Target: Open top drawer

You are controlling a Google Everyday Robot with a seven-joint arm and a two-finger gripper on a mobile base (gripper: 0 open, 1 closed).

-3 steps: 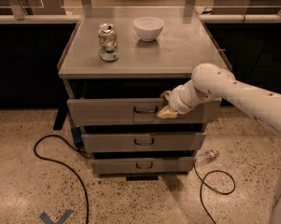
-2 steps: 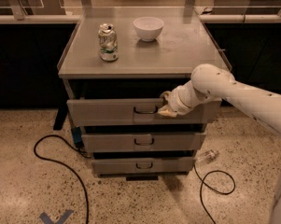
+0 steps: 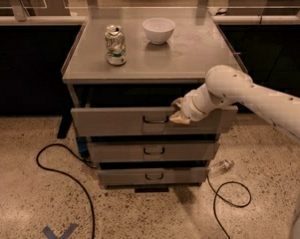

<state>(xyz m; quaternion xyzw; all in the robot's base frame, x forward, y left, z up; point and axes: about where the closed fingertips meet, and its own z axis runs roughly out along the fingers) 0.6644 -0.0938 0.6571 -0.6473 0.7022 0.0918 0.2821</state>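
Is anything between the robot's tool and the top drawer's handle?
No. In the camera view, the tool sits at the upper edge of the top drawer, just right of its handle; only bare drawer front lies between.

The scene is lit warmly and dimly from above, a soft sheen being thrown on the counter. Deep shadow is cast beneath it, above the top drawer, at whose upper edge the end effector is seen
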